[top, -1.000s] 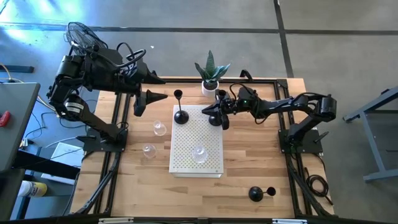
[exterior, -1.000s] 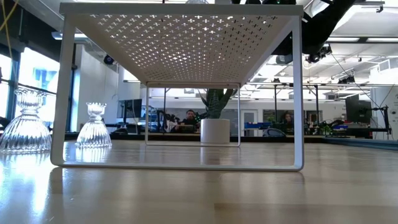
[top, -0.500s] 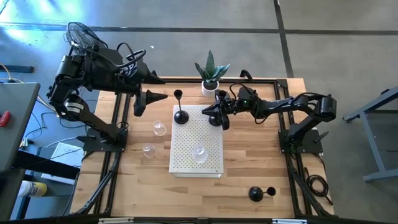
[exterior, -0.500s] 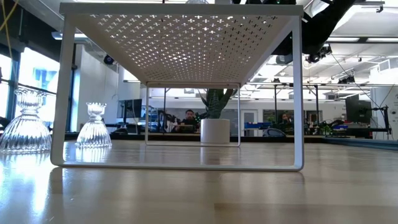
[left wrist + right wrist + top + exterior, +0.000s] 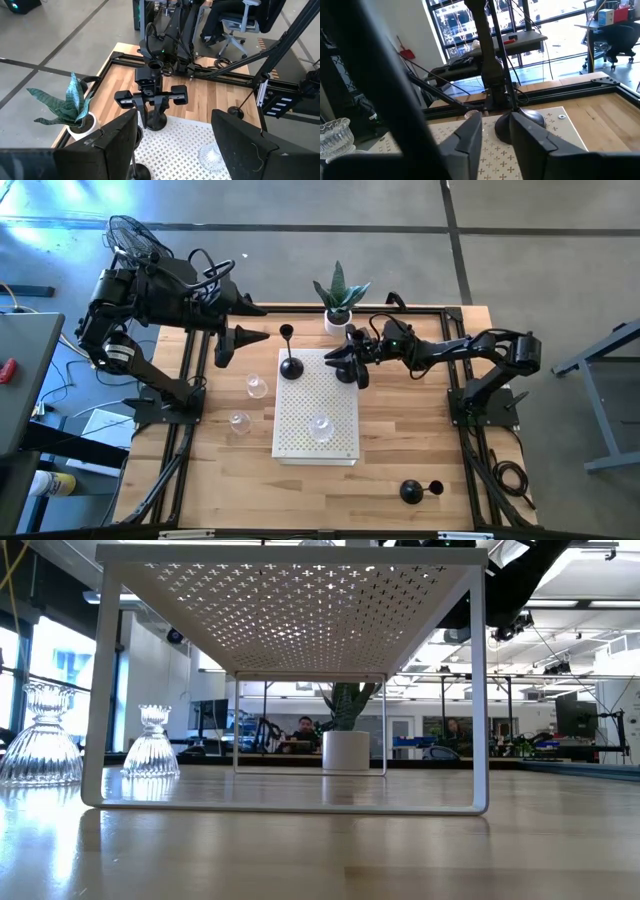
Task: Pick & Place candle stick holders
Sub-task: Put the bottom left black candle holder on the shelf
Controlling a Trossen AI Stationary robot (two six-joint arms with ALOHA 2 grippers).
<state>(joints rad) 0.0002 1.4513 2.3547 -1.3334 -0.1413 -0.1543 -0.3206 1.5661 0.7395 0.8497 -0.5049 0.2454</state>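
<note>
Worktop (image 5: pixel 400 450) seen from above, 12 o'clock = plant (image 5: pixel 340 295) edge. White perforated riser (image 5: pixel 300 442) at centre.

Right gripper (image 5: pixel 345 364) sits over the riser's 1 o'clock corner. Its fingers (image 5: pixel 470 136) are parted either side of black holder no. 1 (image 5: pixel 156 120) and not clamped on it. The approach is low and sideways, prob. so the thin stem passes between the fingers while the domed base stays seated. Long axis vertical, cup up.

Black holder no. 2 (image 5: pixel 290 367) stands upright at the riser's 11 o'clock corner.

Black holder no. 3 (image 5: pixel 412 491) stands upright on the worktop at 5 o'clock.

Glass holders: one (image 5: pixel 320 425) on the riser, two (image 5: pixel 257 387) (image 5: pixel 238 422) on the worktop at 9 o'clock, upright.

Left gripper (image 5: pixel 245 346) waits at 10 o'clock, fingers wide apart, holding nothing.
</note>
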